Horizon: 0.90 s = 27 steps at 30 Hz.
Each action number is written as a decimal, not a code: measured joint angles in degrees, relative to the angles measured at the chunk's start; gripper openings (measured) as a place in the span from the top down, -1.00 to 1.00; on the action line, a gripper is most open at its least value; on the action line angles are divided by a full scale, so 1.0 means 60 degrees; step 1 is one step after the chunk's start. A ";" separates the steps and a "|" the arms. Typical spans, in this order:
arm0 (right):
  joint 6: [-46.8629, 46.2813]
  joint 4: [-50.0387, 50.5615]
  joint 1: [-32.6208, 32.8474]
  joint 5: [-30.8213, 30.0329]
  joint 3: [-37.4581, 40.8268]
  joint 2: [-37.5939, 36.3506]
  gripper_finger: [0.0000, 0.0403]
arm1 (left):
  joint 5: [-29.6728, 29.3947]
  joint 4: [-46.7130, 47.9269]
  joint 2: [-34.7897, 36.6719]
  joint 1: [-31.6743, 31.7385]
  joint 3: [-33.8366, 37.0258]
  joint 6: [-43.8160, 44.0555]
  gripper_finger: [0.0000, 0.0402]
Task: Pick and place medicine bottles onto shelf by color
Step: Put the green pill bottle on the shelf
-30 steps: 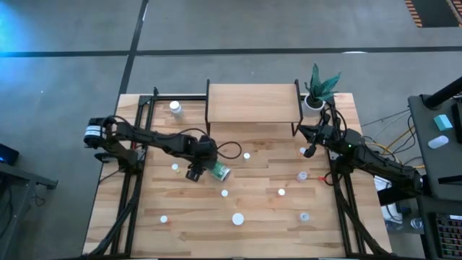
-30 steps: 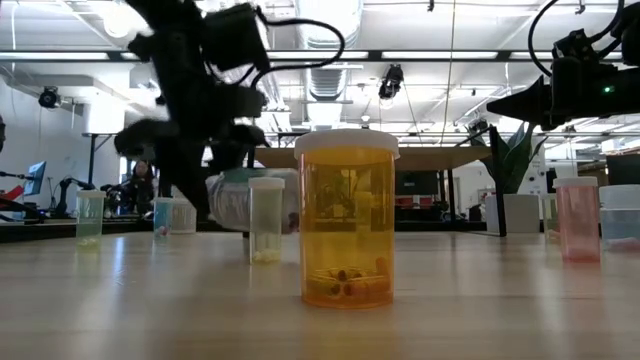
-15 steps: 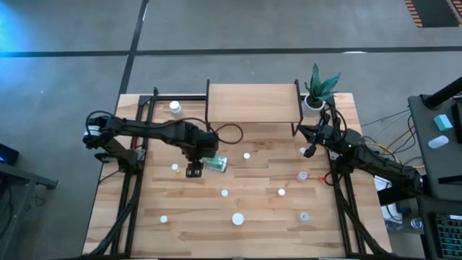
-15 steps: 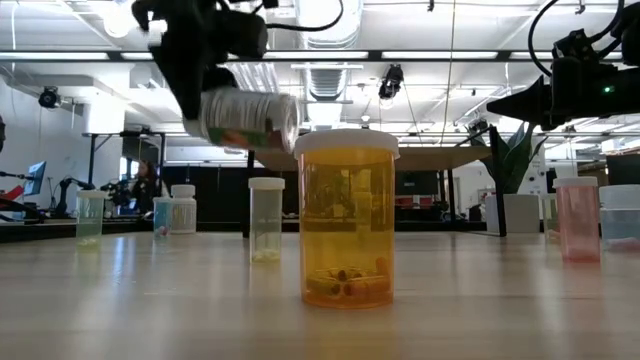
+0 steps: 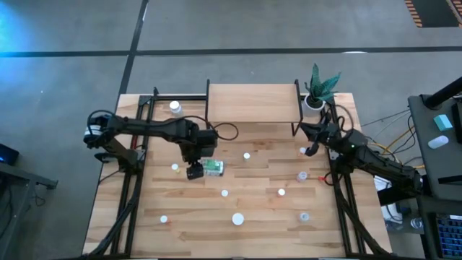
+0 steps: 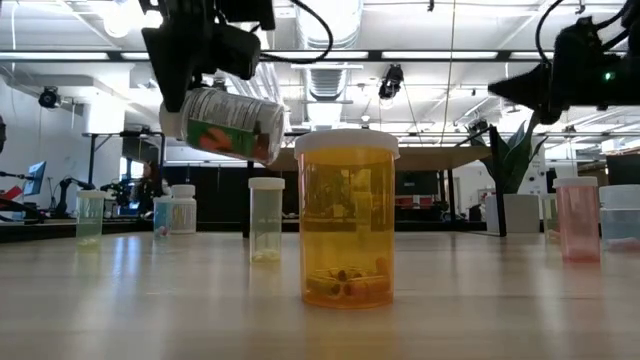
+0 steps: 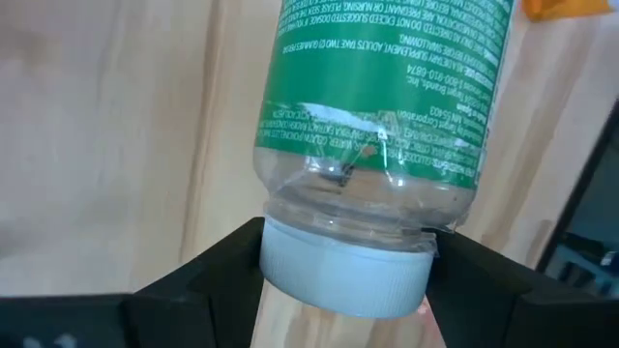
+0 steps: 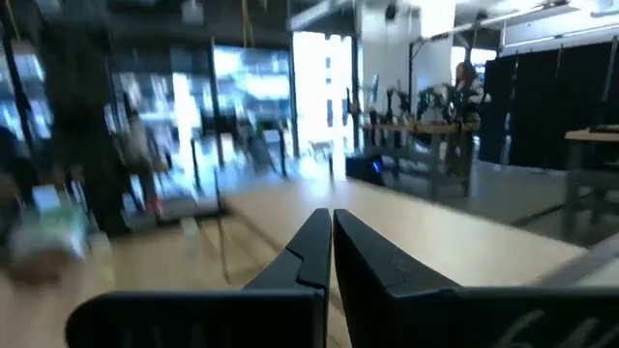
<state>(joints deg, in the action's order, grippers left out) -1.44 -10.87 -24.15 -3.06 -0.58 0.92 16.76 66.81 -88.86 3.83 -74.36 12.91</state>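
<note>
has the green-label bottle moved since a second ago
Yes. The left gripper has lifted the green-label bottle off the table; in the low view it now hangs to the left of the orange bottle's cap.

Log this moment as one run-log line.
left gripper: shut on green-label bottle, held above table, on its side | right gripper: shut, moving near plant pot | shelf: bare
</note>
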 joint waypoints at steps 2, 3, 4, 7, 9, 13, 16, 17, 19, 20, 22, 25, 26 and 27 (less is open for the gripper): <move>-0.0381 -0.0684 -0.0005 0.0309 0.0000 0.0047 0.96 | 0.0146 -0.0135 0.0000 0.0166 0.0015 -0.0004 -0.08; -0.0482 -0.0989 -0.0008 0.0809 0.0000 0.0099 0.96 | 0.0161 -0.0211 0.0000 0.0233 0.0034 -0.0025 -0.08; -0.0561 -0.1250 0.0009 0.1441 0.0000 0.0187 0.96 | 0.0178 -0.0312 0.0000 0.0289 0.0075 -0.0021 -0.08; -0.0932 -0.1798 0.0256 0.2375 0.0000 0.0668 0.95 | 0.0472 -0.0718 0.0000 0.0444 0.0232 0.0054 -0.08; -0.1008 -0.2059 0.0563 0.2283 -0.0021 0.1073 0.95 | 0.0735 -0.0971 0.0000 0.0524 0.0384 0.0264 -0.08; -0.1034 -0.2079 0.1406 0.1804 -0.0502 0.2197 0.86 | 0.0829 -0.1260 -0.0007 0.0663 0.0457 0.0312 -0.08; -0.1031 -0.2112 0.2137 0.1375 -0.1089 0.3240 0.75 | 0.0713 -0.1421 -0.0009 0.0683 0.0354 0.0272 -0.08; -0.1030 -0.2095 0.2375 0.1246 -0.1303 0.3609 0.70 | 0.0637 -0.1433 -0.0011 0.0681 0.0289 0.0187 -0.08; -0.1004 -0.2080 0.2770 0.1071 -0.1767 0.4367 0.59 | 0.0529 -0.1596 -0.0007 0.0683 0.0195 -0.0021 -0.08; -0.0997 -0.2065 0.2943 0.1021 -0.2014 0.4753 0.53 | 0.0380 -0.1631 -0.0007 0.0683 0.0157 -0.0145 -0.08; -0.1018 -0.2001 0.3192 0.1003 -0.2530 0.5492 0.39 | 0.0151 -0.1546 -0.0007 0.0683 0.0111 -0.0337 -0.08; -0.1472 -0.1614 0.3420 0.1042 -0.3381 0.6507 0.16 | -0.0164 -0.1572 -0.0007 0.0683 0.0059 -0.0623 -0.08; -0.1603 -0.1254 0.3464 0.1047 -0.3726 0.6808 0.08 | -0.0218 -0.1557 -0.0007 0.0683 0.0054 -0.0708 -0.08; -0.1688 -0.0849 0.3498 0.1047 -0.4057 0.7113 0.00 | -0.0259 -0.1548 -0.0007 0.0683 0.0041 -0.0754 -0.08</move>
<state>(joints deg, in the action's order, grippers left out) -11.57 -15.97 -3.16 3.23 -24.92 43.60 15.21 57.52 -88.90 7.92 -74.11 8.38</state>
